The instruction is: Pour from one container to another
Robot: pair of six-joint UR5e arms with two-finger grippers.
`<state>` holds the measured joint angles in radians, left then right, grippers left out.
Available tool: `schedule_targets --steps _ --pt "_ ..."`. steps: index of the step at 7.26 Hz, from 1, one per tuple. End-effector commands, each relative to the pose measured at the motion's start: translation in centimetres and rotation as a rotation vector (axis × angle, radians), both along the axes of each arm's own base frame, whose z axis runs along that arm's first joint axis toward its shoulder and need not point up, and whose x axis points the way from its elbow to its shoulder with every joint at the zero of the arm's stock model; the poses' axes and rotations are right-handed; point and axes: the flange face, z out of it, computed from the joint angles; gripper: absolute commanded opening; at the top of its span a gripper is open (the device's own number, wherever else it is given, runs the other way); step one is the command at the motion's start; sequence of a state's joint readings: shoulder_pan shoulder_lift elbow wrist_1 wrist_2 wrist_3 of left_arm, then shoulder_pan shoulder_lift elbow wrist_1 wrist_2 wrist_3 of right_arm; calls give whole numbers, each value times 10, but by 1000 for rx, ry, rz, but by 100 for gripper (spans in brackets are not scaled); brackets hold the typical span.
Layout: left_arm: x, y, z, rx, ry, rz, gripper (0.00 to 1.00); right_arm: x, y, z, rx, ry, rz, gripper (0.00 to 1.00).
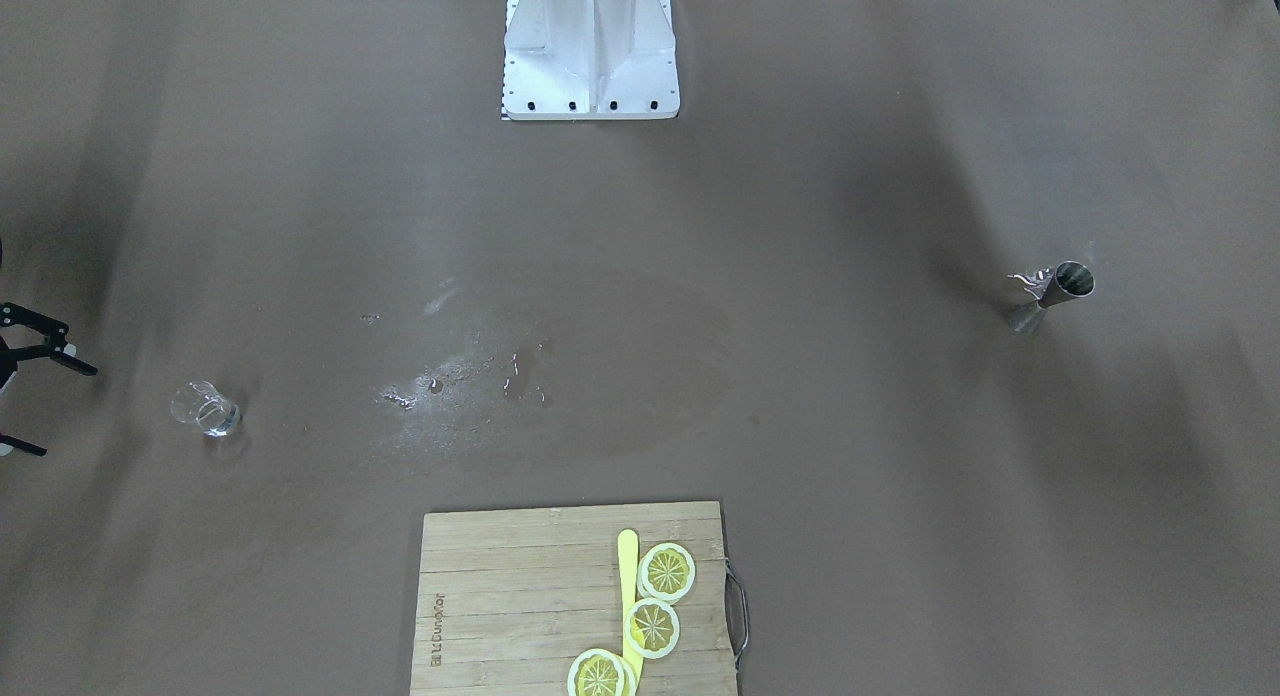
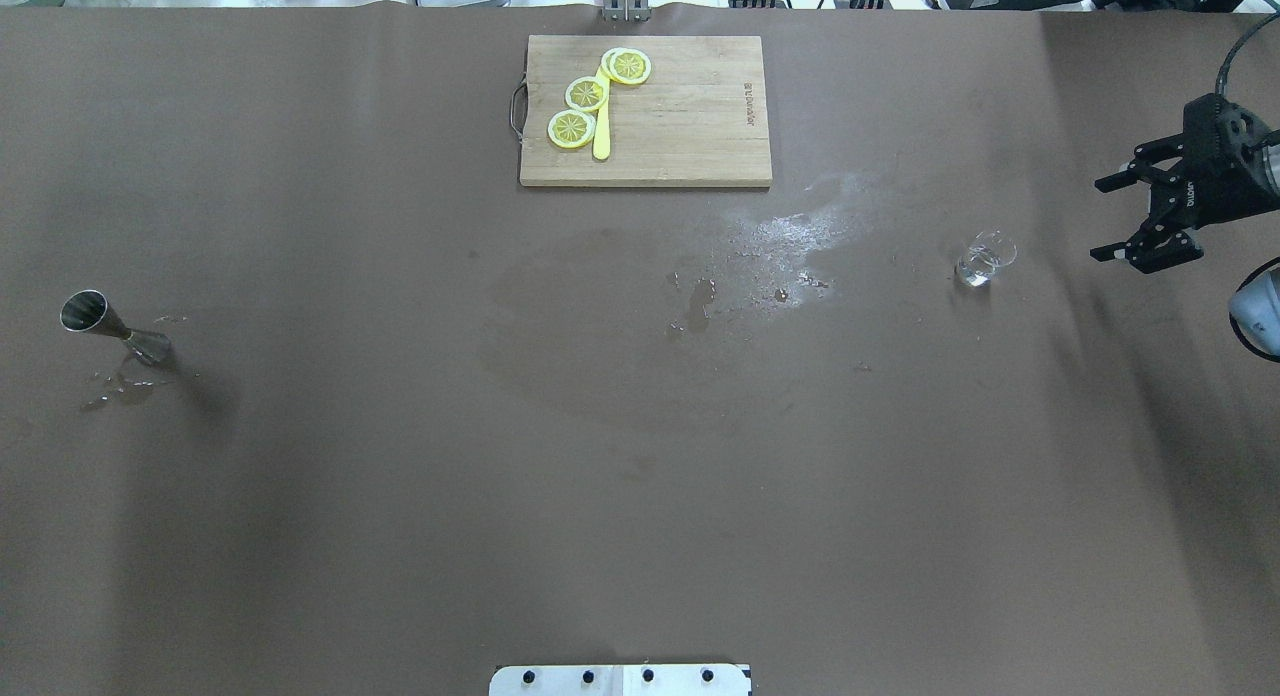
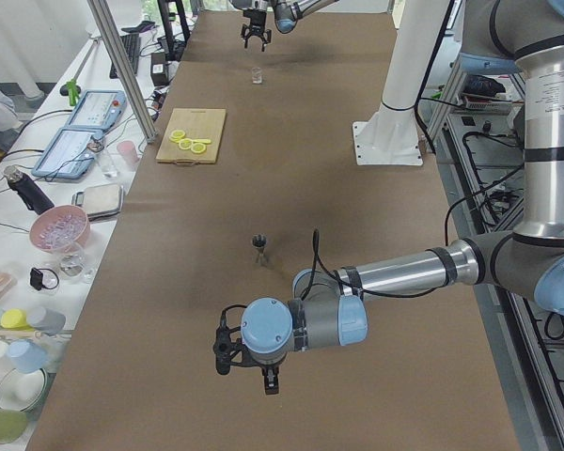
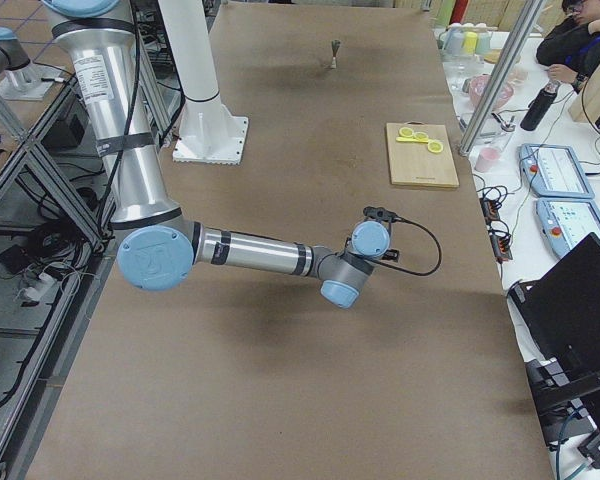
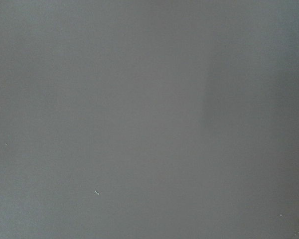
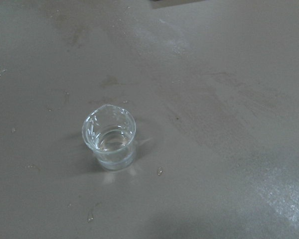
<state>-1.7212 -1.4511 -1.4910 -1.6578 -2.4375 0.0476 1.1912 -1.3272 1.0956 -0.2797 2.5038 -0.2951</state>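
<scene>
The clear glass beaker (image 2: 985, 258) stands upright on the brown table cover, on my right side; it also shows in the front view (image 1: 205, 409) and fills the middle of the right wrist view (image 6: 109, 139). A little clear liquid seems to lie in its bottom. My right gripper (image 2: 1100, 222) hovers open to the right of the beaker, apart from it, and shows at the front view's left edge (image 1: 68, 411). The steel jigger (image 2: 112, 326) stands upright far off on my left (image 1: 1050, 296). My left gripper (image 3: 247, 371) shows only in the exterior left view, well short of the jigger (image 3: 258, 246); it is open.
A wooden cutting board (image 2: 690, 126) with lemon slices (image 2: 586, 93) and a yellow knife lies at the far middle edge. Wet patches (image 2: 790, 236) spread between the board and the beaker. A small puddle (image 2: 120, 386) lies by the jigger. The white robot base (image 1: 590, 51) stands at the near middle.
</scene>
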Motion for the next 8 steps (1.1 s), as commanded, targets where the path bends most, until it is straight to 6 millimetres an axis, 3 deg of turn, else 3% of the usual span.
schedule_targets --steps 1,4,8 --pt "0 0 0 0 -5 1 99 -10 -1 5 36 -11 -12 100" --pt "0 0 0 0 -5 1 99 -17 -5 -5 60 -19 -21 100" --pt "0 0 0 1 -5 1 99 -55 -4 -19 84 -27 -69 99"
